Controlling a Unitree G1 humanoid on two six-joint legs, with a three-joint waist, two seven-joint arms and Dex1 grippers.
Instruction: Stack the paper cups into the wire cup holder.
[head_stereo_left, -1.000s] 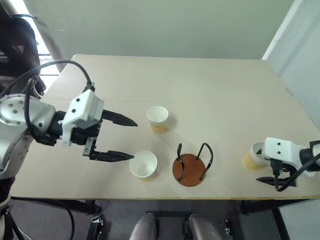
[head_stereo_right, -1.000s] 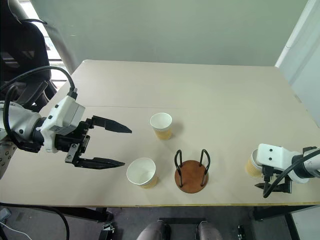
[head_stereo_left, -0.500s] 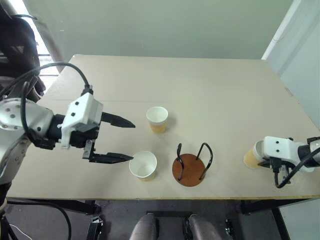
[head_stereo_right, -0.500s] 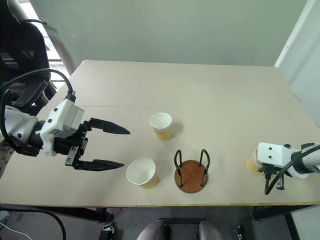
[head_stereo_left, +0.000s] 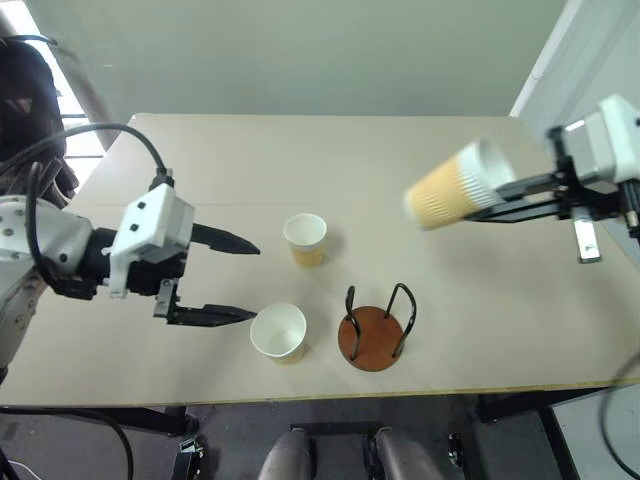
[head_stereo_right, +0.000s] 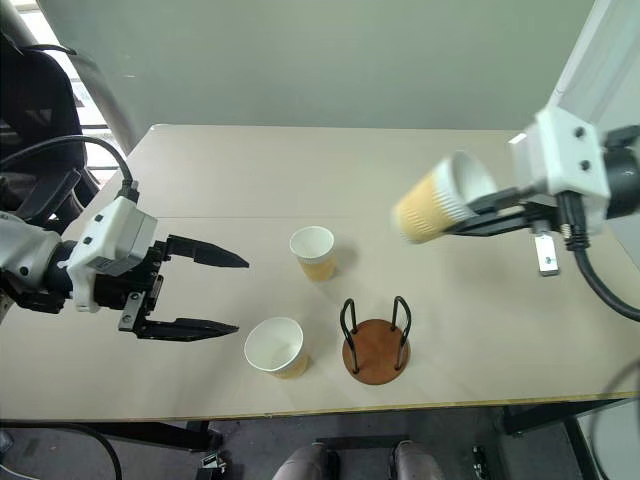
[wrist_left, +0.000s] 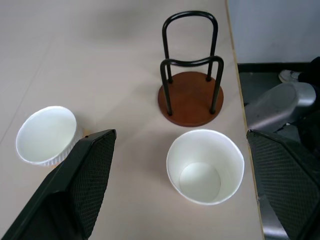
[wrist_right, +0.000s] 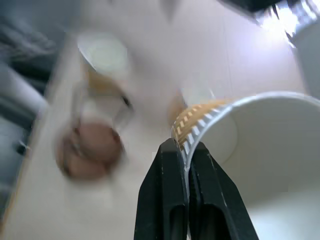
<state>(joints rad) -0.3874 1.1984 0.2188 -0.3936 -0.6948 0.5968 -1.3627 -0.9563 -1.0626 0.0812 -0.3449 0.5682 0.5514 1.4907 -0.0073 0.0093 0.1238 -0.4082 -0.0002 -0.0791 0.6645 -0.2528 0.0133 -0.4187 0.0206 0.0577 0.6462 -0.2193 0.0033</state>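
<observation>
Paper cups are split three ways: one held cup (head_stereo_right: 440, 208) hangs tilted in the air above the table (head_stereo_right: 330, 170), its rim pinched by the right gripper (wrist_right: 183, 150) — two others (head_stereo_right: 313, 251) (head_stereo_right: 275, 346) stand near the empty wire cup holder (head_stereo_right: 376, 349). The left gripper (head_stereo_right: 225, 293) waits spread wide. Next, probably: bring the held cup upright over the holder's loops.
</observation>
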